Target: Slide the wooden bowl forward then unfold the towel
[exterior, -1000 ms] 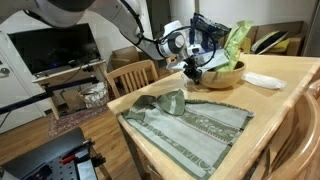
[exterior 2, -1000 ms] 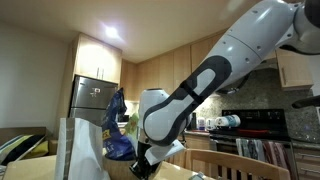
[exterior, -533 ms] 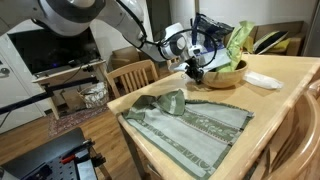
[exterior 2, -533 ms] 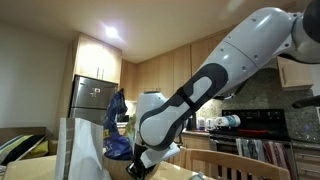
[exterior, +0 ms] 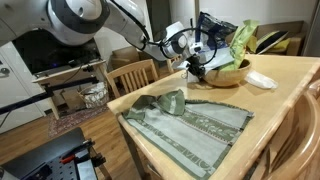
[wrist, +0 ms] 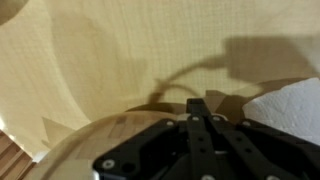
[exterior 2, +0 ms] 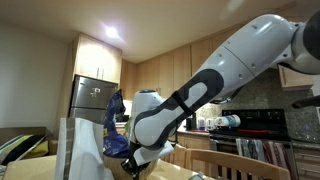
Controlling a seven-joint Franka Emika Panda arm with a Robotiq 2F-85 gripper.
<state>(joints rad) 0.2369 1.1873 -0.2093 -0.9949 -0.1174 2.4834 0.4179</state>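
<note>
White rounded arm point(exterior 2: 250, 50) with dark joint bands ends in a black hand point(wrist: 197, 112).

Grey-green towel point(exterior: 195, 128) with paler patterned stripes — light brown wooden bowl point(exterior: 232, 78), black fingers point(wrist: 198, 128).

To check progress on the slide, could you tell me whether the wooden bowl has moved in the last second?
Yes. In an exterior view the wooden bowl has slid slightly closer to the white paper towel, which shifted too.

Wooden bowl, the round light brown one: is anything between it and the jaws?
Nothing visible: the shut jaws sit at the rim of the round light brown wooden bowl. A crumpled white paper towel lies close beside it.
</note>
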